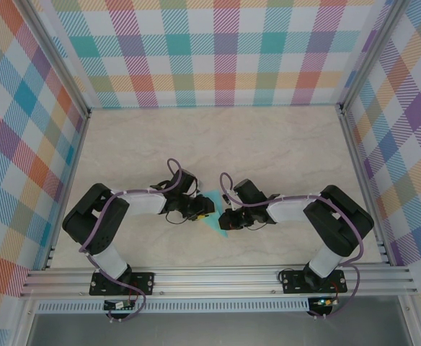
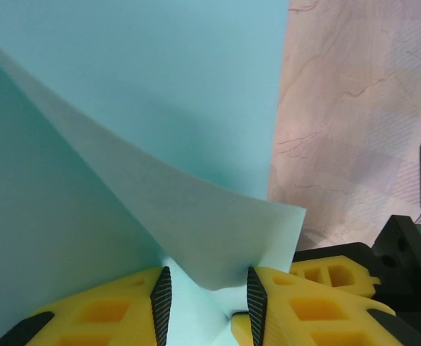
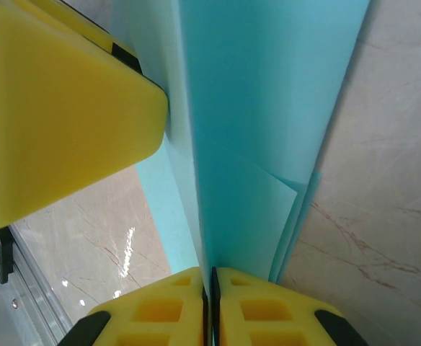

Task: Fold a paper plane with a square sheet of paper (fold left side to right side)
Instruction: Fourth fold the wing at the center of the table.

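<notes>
The light-turquoise sheet of paper (image 1: 215,219) lies on the table between the two grippers, mostly covered by them from above. In the left wrist view the paper (image 2: 145,94) has a flap (image 2: 196,231) curling up, and its corner dips between the yellow fingers (image 2: 117,313) of my left gripper (image 2: 208,292), whose jaws stand apart, open. In the right wrist view the paper (image 3: 268,108) shows several folded layers, and my right gripper (image 3: 212,280) is shut on an upright edge of it. The left gripper's yellow finger (image 3: 59,108) looms at upper left there.
The marble tabletop (image 1: 268,144) is boxed in by plaid walls (image 1: 218,50) at the back and on both sides. An aluminium rail (image 1: 218,277) carries the arm bases along the near edge. The two grippers (image 1: 200,209) (image 1: 229,218) nearly touch at the table's middle.
</notes>
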Tool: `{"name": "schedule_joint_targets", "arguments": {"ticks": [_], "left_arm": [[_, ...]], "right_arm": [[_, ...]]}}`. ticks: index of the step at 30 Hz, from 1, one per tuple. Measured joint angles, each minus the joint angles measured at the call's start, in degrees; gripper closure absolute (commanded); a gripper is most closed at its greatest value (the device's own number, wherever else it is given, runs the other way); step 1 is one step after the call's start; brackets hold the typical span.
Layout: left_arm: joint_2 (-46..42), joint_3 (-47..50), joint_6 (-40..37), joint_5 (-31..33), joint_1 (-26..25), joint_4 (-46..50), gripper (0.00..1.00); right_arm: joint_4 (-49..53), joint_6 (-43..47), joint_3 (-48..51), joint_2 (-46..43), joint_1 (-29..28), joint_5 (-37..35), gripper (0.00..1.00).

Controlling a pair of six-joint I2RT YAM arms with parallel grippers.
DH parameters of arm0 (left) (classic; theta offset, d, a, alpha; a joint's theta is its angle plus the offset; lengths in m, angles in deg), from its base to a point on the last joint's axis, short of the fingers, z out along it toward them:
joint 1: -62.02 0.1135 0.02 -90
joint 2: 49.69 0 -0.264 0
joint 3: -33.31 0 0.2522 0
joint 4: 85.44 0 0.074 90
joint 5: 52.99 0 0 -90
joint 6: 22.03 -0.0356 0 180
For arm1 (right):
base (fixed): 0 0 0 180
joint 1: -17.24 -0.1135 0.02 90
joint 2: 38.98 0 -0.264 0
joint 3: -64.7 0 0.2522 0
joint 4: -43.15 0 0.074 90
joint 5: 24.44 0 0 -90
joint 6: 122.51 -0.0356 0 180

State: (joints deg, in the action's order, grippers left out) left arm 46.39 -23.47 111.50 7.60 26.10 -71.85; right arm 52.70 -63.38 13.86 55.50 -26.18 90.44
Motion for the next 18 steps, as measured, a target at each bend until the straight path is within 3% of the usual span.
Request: {"name": "schedule_joint_targets", "arguments": {"ticks": [18], "left_arm": [[0.0, 0.24, -0.04, 0.39, 0.0, -0.17, 0.65]], "right_arm": [[-0.52, -0.24, 0.0, 0.04, 0.26, 1.38, 0.8]]}}
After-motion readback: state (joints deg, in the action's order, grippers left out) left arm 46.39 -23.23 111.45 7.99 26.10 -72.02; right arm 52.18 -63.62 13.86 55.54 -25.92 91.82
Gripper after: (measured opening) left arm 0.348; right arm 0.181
